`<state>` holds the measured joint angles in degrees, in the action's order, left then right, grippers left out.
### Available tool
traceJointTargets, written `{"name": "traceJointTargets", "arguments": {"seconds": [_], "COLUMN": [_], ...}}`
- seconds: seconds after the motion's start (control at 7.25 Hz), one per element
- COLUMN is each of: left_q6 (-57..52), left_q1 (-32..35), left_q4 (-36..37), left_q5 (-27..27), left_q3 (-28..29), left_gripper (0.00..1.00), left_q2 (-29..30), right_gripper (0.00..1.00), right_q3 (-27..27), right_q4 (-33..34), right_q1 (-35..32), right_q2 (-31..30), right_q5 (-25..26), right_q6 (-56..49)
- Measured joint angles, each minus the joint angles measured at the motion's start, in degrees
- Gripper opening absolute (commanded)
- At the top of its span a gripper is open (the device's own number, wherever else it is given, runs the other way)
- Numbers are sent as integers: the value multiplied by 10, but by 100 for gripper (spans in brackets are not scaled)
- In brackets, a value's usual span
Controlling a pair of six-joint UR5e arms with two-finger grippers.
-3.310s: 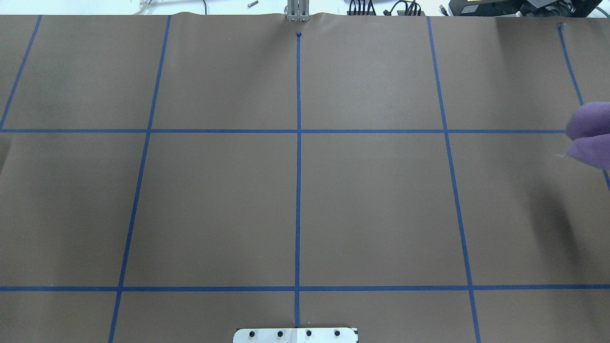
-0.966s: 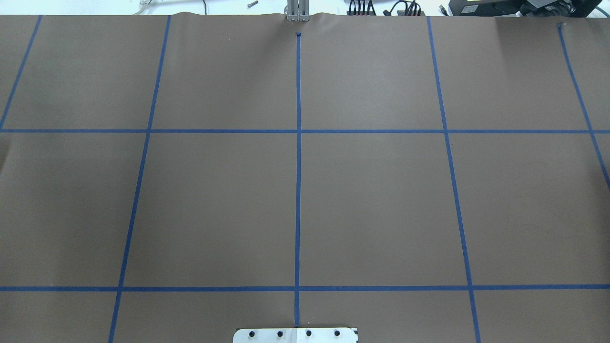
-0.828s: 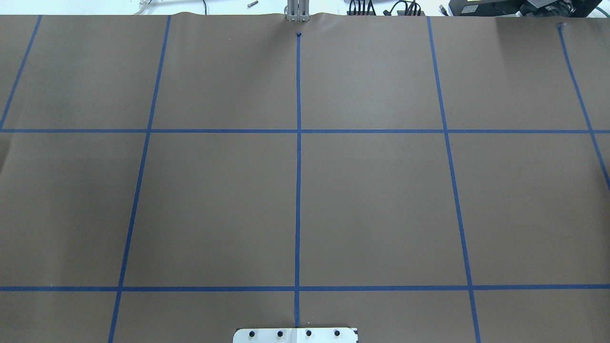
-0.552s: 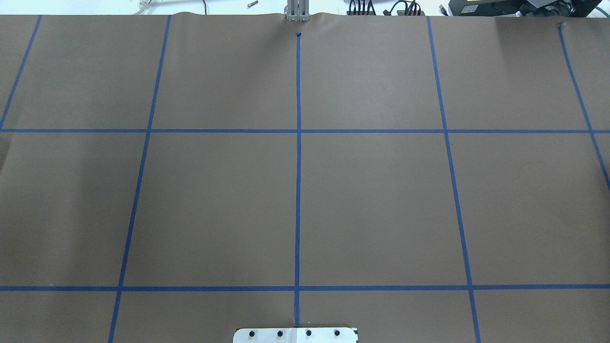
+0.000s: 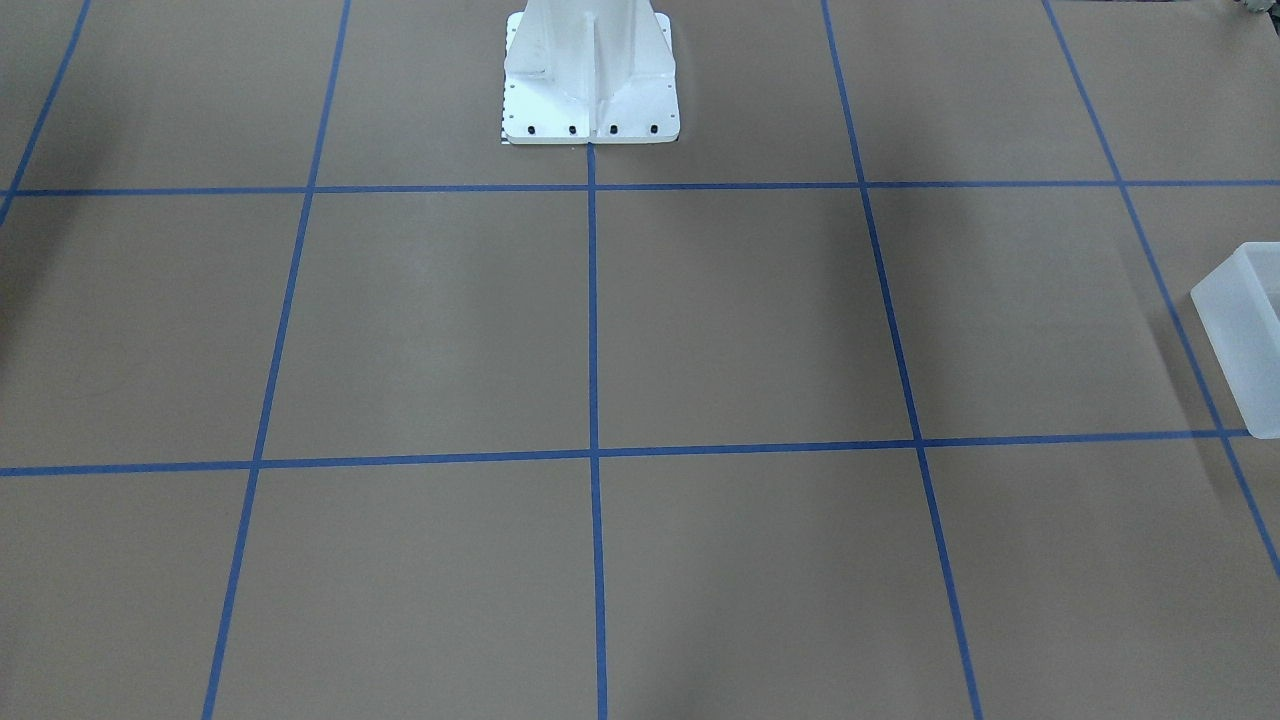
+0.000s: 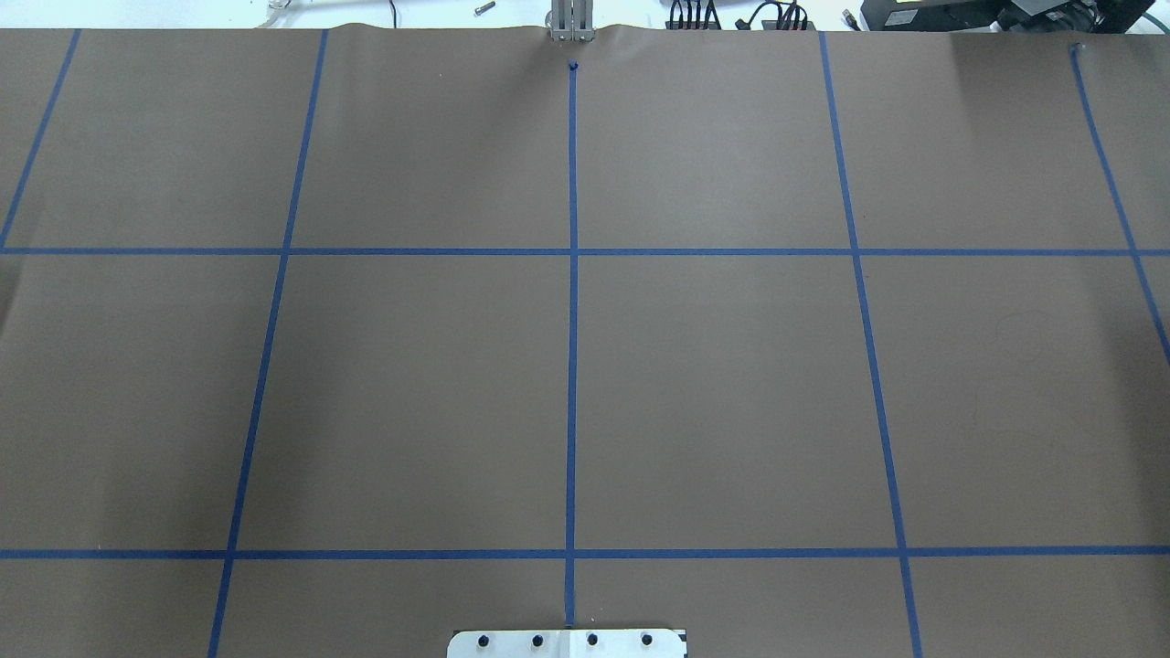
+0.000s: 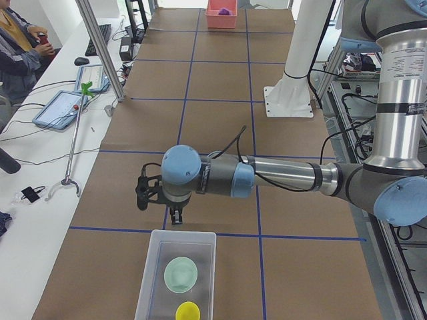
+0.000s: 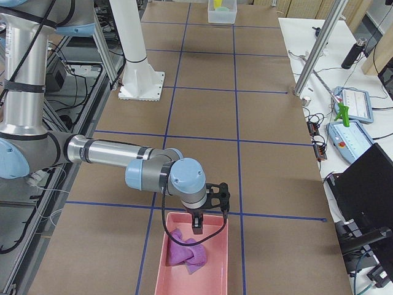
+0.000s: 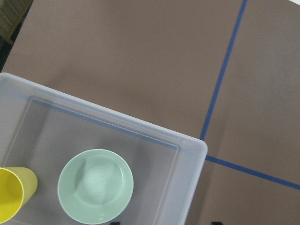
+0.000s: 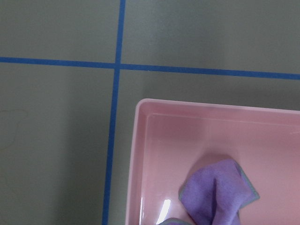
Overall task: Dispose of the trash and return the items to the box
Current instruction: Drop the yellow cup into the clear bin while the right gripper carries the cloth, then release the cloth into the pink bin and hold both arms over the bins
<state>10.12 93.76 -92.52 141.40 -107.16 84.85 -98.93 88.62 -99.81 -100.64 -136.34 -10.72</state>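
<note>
The frosted-white box [image 7: 175, 277] stands at the table's end on my left side. It holds the mint-green bowl [image 7: 181, 274] and a yellow cup [image 7: 188, 311]. The left wrist view looks down on the box rim [image 9: 140, 129], the bowl [image 9: 95, 185] and the cup [image 9: 11, 194]. My left gripper [image 7: 160, 203] hovers over the box's inner end, its tips just showing wide apart, empty. My right gripper [image 8: 202, 215] hovers over a pink tray [image 8: 216, 270] that holds a purple cloth [image 8: 184, 252]; it is wide open.
The brown table with blue tape lines [image 6: 572, 366] fills the overhead view. The white robot base [image 5: 590, 80] stands at its near edge. The box's corner shows in the front view [image 5: 1245, 330]. Tablets, cables and a seated person [image 7: 17, 40] are along the operators' side.
The purple cloth seen at the right edge of the overhead view 3.3 s ago has left that view. Over the last second the overhead view stays the same.
</note>
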Motion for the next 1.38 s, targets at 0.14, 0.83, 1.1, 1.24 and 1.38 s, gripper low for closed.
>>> {"name": "traceJointTargets", "arguments": {"seconds": [0.14,0.83,1.1,1.24,1.38], "left_q6": [15,62,61,60,59], "left_q1": [-28,-70,-71,-71,-72], "left_q4": [0,-3,-13,-23,-28], "left_q5": [-17,-45,-43,-44,-46], "left_q3": [-19,-40,-45,-44,-43], "left_gripper": [89,98,98,98,98], "left_q2": [-3,-8,-23,-28,-30], "right_gripper": [100,100,100,100,100], "right_q3": [-19,-85,-89,-90,-90], "right_q4": [0,-31,-53,-61,-64], "right_q1": [22,142,167,172,173], "right_q2": [1,12,15,16,15], "right_q5": [-8,-5,-2,0,5], "right_q6": [27,177,212,219,221]}}
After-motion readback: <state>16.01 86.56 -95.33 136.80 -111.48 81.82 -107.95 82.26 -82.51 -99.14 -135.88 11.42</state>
